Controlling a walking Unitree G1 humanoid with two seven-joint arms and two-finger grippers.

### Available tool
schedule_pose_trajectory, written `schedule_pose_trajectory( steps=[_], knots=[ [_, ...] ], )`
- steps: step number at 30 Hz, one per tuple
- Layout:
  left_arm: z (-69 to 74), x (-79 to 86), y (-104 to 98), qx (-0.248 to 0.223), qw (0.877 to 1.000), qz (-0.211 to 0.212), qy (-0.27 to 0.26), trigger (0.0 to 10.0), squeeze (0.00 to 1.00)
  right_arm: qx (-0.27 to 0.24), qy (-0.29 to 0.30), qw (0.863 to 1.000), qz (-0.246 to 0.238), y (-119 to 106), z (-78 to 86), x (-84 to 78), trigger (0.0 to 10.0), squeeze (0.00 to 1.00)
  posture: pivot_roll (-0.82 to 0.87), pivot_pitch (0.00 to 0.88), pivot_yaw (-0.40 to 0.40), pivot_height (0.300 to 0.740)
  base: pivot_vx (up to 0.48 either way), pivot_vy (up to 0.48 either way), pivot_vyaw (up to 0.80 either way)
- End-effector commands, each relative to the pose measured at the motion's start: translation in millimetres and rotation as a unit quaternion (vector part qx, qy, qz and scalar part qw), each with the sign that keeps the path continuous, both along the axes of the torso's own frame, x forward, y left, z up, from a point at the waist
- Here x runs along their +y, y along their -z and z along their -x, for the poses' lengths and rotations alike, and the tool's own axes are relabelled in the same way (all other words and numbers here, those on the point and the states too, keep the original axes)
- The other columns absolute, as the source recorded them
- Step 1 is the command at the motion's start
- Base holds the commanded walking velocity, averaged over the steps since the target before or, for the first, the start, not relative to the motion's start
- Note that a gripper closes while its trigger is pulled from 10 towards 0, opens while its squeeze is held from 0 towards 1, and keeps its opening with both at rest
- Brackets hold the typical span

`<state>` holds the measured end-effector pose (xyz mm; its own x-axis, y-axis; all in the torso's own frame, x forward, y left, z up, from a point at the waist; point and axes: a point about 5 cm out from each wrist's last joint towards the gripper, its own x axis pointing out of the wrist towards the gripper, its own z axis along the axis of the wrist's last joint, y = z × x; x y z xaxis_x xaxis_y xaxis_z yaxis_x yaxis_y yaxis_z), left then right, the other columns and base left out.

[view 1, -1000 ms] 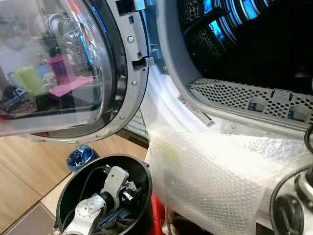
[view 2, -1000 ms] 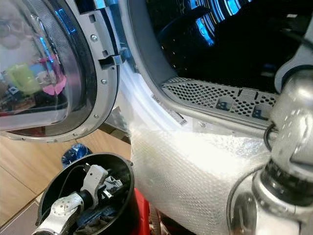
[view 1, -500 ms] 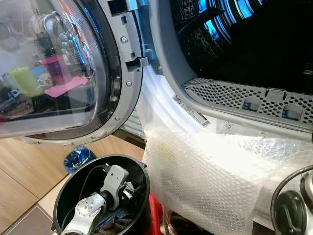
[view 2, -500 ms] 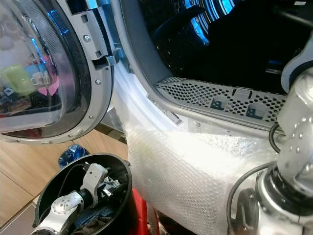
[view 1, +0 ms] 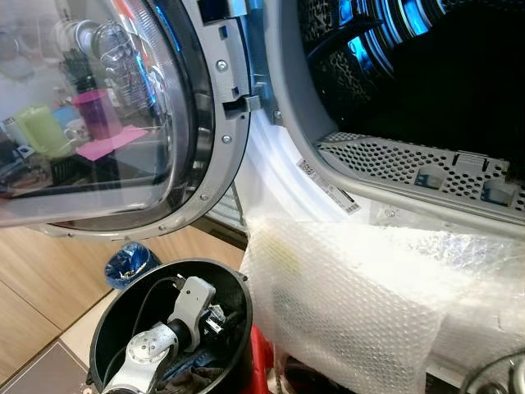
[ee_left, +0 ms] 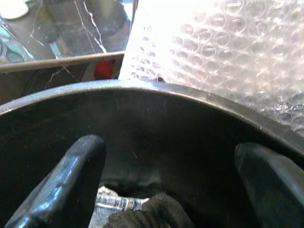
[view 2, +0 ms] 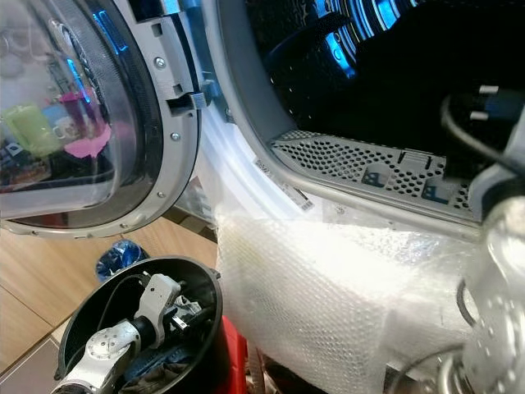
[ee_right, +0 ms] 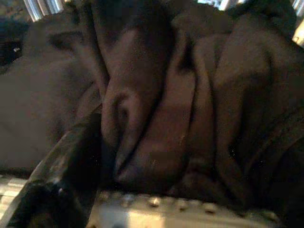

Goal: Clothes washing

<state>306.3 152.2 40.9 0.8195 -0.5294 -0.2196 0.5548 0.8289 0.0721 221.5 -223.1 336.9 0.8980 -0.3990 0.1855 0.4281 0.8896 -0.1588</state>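
Fingers (ee_left: 71,180) of the left gripper (ee_left: 166,185) were spread apart inside the black bucket (view 1: 238,328) on the floor at the near left, above dark cloth (ee_left: 147,216) lying at its bottom. Right gripper (ee_right: 61,180) reached into the washing machine drum (view 1: 426,74) on the right, one finger against dark brown clothing (ee_right: 166,95); I could not tell whether it was gripping. Bubble wrap (view 1: 353,304) covered the machine's front below the opening. Its glass door (view 1: 98,115) stood open to the left, over a wooden floor (view 1: 41,279) where a blue bin (view 1: 127,264) stood just behind the bucket.
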Motion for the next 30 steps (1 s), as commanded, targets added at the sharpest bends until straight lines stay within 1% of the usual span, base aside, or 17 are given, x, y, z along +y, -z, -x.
schedule_pose_trajectory(
  steps=[1,5,11,12,14,15,17,18,20,21,23,24,25,27,28,29,30],
  knots=[
    [2.0,7.4,3.1,0.007,1.0,-0.01,-0.005,10.0,0.0,0.034,-0.009,0.999,-0.017,11.8,2.3,-5.6,10.0,0.0,-0.11,0.056,0.165,0.74,0.0,0.0,0.0],
    [1.8,7.8,3.2,0.008,1.0,-0.01,-0.006,10.0,0.0,0.014,-0.065,0.998,0.011,5.0,12.8,-0.2,10.0,0.0,-0.12,0.062,0.165,0.74,0.0,0.0,0.0],
    [1.3,7.6,3.0,0.009,1.0,-0.01,-0.006,10.0,0.0,0.058,-0.113,0.989,0.078,8.9,24.5,-3.3,10.0,0.0,-0.11,0.072,0.166,0.74,0.0,0.0,0.0],
    [1.1,7.7,2.8,0.008,1.0,-0.01,-0.006,10.0,0.0,0.047,-0.144,0.984,0.098,-1.6,26.6,0.6,10.0,0.0,-0.11,0.073,0.166,0.74,0.0,0.0,0.0],
    [1.2,7.4,2.8,0.008,1.0,-0.01,-0.004,10.0,0.0,0.032,-0.184,0.978,0.095,-7.5,27.5,6.0,10.0,0.0,-0.11,0.073,0.166,0.74,0.0,0.0,0.0],
    [1.1,7.5,2.7,0.008,1.0,-0.01,-0.004,10.0,0.0,0.007,-0.205,0.974,0.1,-17.1,28.2,11.8,10.0,0.0,-0.11,0.073,0.166,0.74,0.0,0.0,0.0],
    [1.0,7.6,2.6,0.008,1.0,-0.01,-0.004,10.0,0.0,-0.027,-0.208,0.967,0.142,-30.2,31.7,16.6,10.0,0.0,-0.11,0.073,0.166,0.74,0.0,0.0,0.0],
    [1.1,7.4,2.6,0.007,1.0,-0.01,-0.004,10.0,0.0,-0.03,-0.244,0.961,0.128,-25.1,30.9,20.4,10.0,0.0,-0.11,0.073,0.166,0.74,0.0,0.0,0.0],
    [0.5,7.5,2.0,0.007,1.0,-0.009,-0.005,10.0,0.0,-0.072,-0.255,0.955,0.134,-25.4,32.6,22.8,10.0,0.0,-0.11,0.078,0.168,0.74,0.0,0.0,0.0],
    [0.7,7.0,2.2,0.007,1.0,-0.009,-0.003,10.0,0.0,-0.064,-0.273,0.952,0.119,-18.2,31.6,23.5,10.0,0.0,-0.11,0.078,0.168,0.74,0.0,0.0,0.0],
    [1.2,6.1,2.3,0.007,1.0,-0.008,-0.001,10.0,0.0,-0.05,-0.342,0.932,0.108,-6.7,33.3,32.1,10.0,0.0,-0.11,0.078,0.168,0.74,0.0,0.0,0.0],
    [1.2,6.5,2.0,0.006,1.0,-0.007,-0.002,10.0,0.0,-0.033,-0.399,0.906,0.139,0.1,36.4,44.0,10.0,0.0,-0.09,0.077,0.167,0.74,0.0,0.0,0.0],
    [1.2,7.0,1.9,0.006,1.0,-0.007,-0.002,10.0,0.0,-0.017,-0.429,0.889,0.159,4.6,37.9,51.5,10.0,0.0,-0.09,0.078,0.166,0.74,0.0,0.0,0.0],
    [1.3,7.2,2.0,0.006,1.0,-0.008,-0.002,10.0,0.0,-0.013,-0.438,0.884,0.161,7.1,38.8,53.4,10.0,0.0,-0.09,0.078,0.166,0.74,0.0,0.0,0.0],
    [1.6,7.7,2.1,0.006,1.0,-0.008,-0.002,10.0,0.0,0.032,-0.443,0.882,0.158,22.9,37.5,54.9,10.0,0.0,-0.09,0.078,0.166,0.74,0.0,0.0,0.0],
    [1.6,7.7,2.1,0.006,1.0,-0.008,-0.002,10.0,0.0,0.032,-0.443,0.882,0.158,22.9,37.5,54.9,10.0,0.0,-0.09,0.078,0.166,0.74,0.0,0.0,0.0],
    [1.9,8.3,2.3,0.006,1.0,-0.008,-0.003,10.0,0.0,0.077,-0.395,0.904,0.146,36.2,32.4,47.5,10.0,0.0,-0.09,0.079,0.167,0.74,0.0,0.0,0.0]
  ],
)
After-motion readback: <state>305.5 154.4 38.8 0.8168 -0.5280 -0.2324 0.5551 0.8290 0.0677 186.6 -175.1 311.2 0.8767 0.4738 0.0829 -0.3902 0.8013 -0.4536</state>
